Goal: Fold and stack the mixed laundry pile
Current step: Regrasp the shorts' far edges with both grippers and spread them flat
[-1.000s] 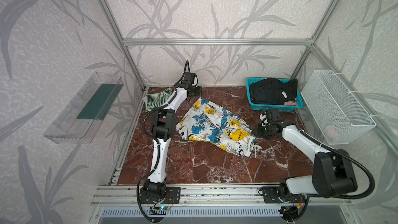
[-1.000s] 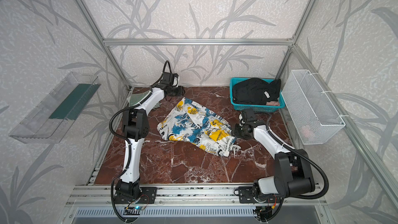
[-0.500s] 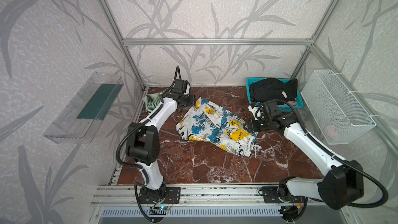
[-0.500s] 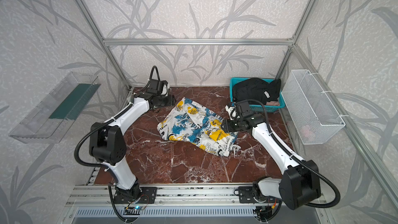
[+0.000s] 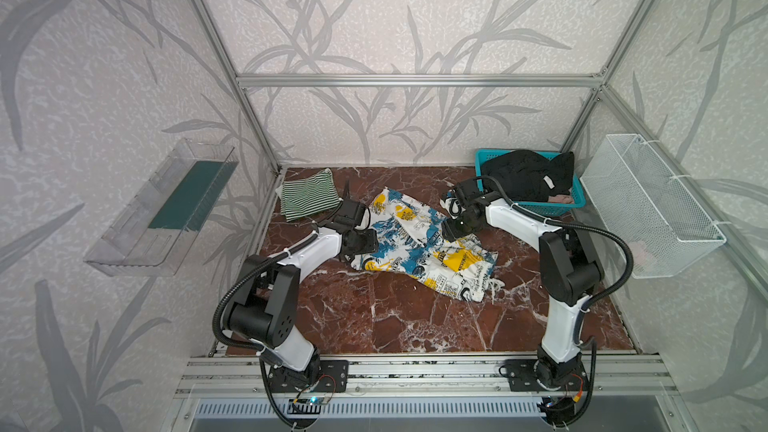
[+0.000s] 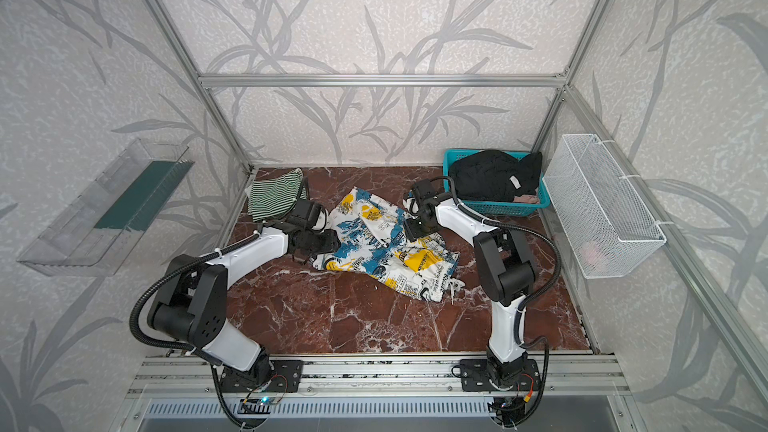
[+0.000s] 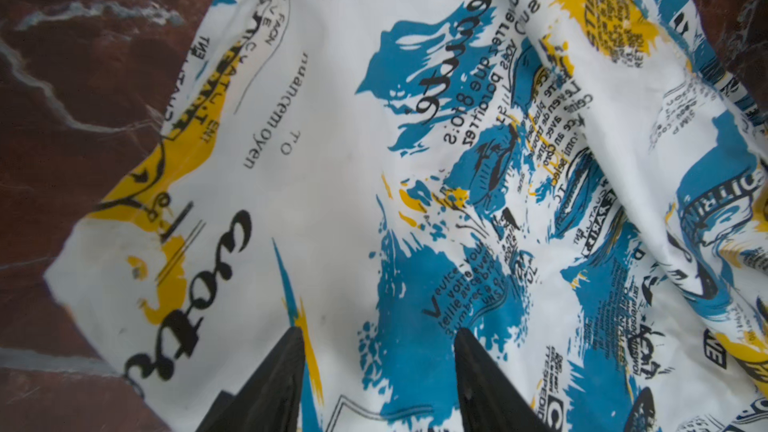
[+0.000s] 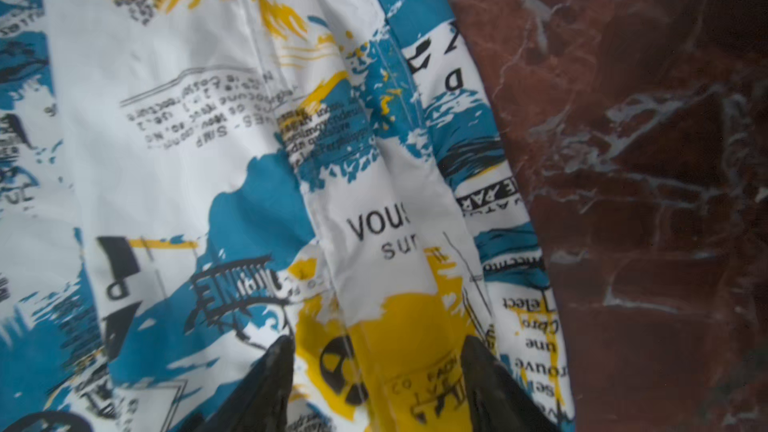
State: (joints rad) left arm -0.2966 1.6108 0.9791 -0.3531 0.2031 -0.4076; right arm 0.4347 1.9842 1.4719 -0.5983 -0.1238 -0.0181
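Observation:
A white garment with blue, yellow and black print [image 5: 419, 238] [image 6: 382, 243] lies spread and wrinkled mid-table. My left gripper [image 5: 372, 238] [image 6: 330, 241] hovers low over its left edge, open, with only flat cloth between the fingers [image 7: 376, 332]. My right gripper [image 5: 451, 228] [image 6: 413, 228] hangs over the cloth's far right part, open above a yellow patch and a fold [image 8: 376, 338]. A green-and-white striped garment [image 5: 307, 197] [image 6: 274, 197] lies folded in the back left corner. A black garment [image 5: 528, 174] and a small pinkish one [image 5: 561, 199] fill the teal basket.
The teal lattice basket [image 5: 484, 160] stands at the back right. A white wire mesh basket [image 5: 648, 201] hangs on the right wall with something pinkish [image 5: 640, 251] inside. A clear shelf [image 5: 166, 209] hangs on the left wall. Bare marble [image 5: 395, 317] stretches toward the front rail.
The left arm swung from the back left corner down to the printed garment's left edge. The right arm moved from beside the cloth to above its far right part, jaws a little wider.

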